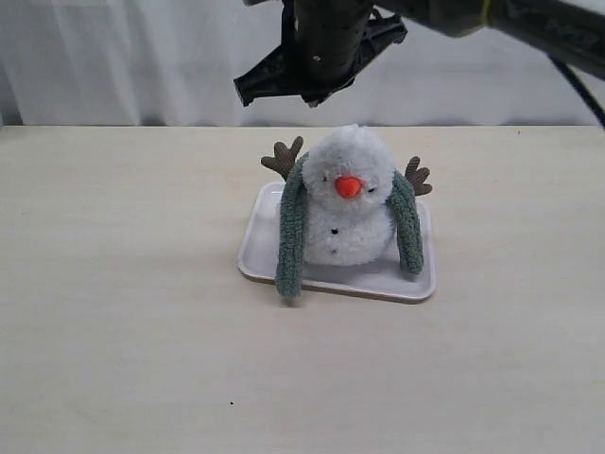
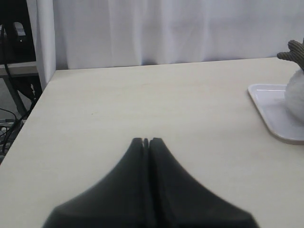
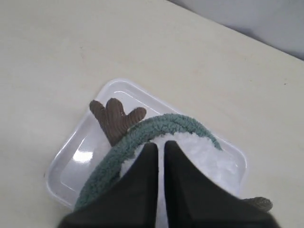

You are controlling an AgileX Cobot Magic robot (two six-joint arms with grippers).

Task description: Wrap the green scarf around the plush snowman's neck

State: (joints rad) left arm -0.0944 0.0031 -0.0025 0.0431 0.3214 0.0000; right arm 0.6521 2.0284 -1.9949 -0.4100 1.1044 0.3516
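The right end effector [image 3: 160,144] hovers closed and empty above the plush snowman [image 1: 350,222], whose green scarf [image 1: 291,236] drapes its neck, ends awaiting crossing.

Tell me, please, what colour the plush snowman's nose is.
The nose is bright orange, clearest in the exterior view.

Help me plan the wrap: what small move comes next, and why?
Probably open the right gripper and lower it to one hanging end: the green scarf only drapes behind the plush snowman's neck, both ends down the front uncrossed, and the gripper hovers shut above.
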